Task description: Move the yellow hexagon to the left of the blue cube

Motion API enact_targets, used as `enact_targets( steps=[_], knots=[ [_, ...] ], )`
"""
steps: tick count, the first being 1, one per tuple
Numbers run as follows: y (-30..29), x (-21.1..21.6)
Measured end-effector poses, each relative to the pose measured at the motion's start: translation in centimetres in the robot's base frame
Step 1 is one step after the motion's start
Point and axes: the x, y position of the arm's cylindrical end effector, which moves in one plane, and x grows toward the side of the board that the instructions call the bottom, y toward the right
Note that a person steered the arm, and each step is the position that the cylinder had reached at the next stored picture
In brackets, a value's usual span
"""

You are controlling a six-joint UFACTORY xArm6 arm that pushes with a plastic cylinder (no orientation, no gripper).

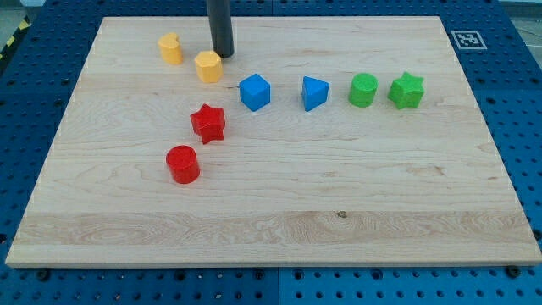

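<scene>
The yellow hexagon [208,66] lies near the view's top left, a short way left of and slightly above the blue cube [254,91]. My tip [223,55] stands just above and to the right of the yellow hexagon, touching or nearly touching its upper right edge. The rod rises straight out of the view's top.
A yellow heart-like block [170,48] lies left of the hexagon. A red star [207,123] and a red cylinder [182,163] lie below. A blue triangular block [314,92], a green cylinder [363,89] and a green star [406,91] line up rightwards. The wooden board [271,246] sits on blue pegboard.
</scene>
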Motion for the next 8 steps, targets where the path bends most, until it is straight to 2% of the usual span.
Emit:
enact_targets(
  steps=[3, 8],
  knots=[
    [-4.5, 4.8],
    [-5.2, 6.7]
  ],
)
